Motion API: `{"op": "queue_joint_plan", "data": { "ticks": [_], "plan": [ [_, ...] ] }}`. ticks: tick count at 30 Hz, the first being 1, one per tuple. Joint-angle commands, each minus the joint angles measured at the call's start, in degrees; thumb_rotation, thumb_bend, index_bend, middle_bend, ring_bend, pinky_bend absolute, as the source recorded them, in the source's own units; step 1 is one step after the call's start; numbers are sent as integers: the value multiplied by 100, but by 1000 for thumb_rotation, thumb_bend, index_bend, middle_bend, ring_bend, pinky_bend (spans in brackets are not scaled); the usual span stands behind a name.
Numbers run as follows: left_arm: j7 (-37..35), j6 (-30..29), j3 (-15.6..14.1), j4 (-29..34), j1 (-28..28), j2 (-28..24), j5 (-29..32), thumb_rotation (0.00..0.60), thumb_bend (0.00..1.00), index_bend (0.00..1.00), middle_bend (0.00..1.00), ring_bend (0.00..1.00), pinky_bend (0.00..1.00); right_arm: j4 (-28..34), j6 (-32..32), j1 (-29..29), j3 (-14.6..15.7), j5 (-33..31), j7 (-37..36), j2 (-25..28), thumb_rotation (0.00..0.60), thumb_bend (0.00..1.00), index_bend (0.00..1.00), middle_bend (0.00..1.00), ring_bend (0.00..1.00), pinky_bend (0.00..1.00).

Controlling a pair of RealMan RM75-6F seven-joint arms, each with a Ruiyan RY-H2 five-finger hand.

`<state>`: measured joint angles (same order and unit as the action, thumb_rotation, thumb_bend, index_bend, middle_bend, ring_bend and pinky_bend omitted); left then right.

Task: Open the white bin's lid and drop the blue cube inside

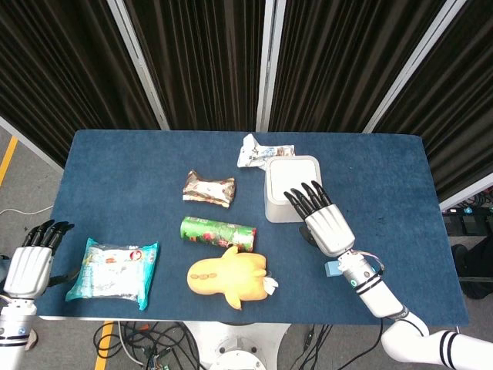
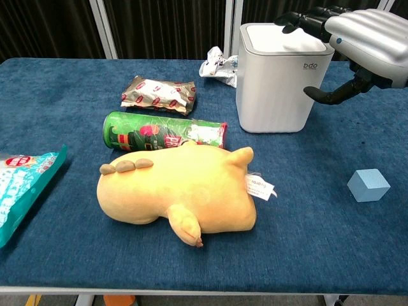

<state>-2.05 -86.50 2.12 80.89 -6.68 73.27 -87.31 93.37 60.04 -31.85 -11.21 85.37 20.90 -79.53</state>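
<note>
The white bin stands right of the table's middle, its lid down flat. My right hand hovers over the bin's near right corner, fingers spread and empty, dark fingertips above the lid's right edge. The blue cube lies on the cloth to the near right of the bin; in the head view only a sliver of it shows beside my right wrist. My left hand hangs open off the table's left edge, holding nothing.
A yellow plush toy, a green can lying on its side, a snack packet, a crumpled wrapper behind the bin and a teal bag lie on the blue table.
</note>
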Motion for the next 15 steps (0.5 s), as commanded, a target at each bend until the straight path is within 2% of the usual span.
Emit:
{"op": "queue_joint_plan", "data": {
  "ticks": [1,10,15],
  "plan": [
    [-25,8,-5,-18,4,2,0,600,38,180,165,89,165,-33,19,-27,20,-53,24,-32,600,274,0,168,0,0],
    [-88,39,-9,-64,4,8,0,600,39,180,165,89,165,-188,4,-118,111,-225,43,-137,600,274,0,243,0,0],
    [-104,34,-6,-69,9,7,-2,600,38,180,165,89,165,-250,43,-136,172,-245,-31,-155,600,275,0,340,0,0]
  ]
}}
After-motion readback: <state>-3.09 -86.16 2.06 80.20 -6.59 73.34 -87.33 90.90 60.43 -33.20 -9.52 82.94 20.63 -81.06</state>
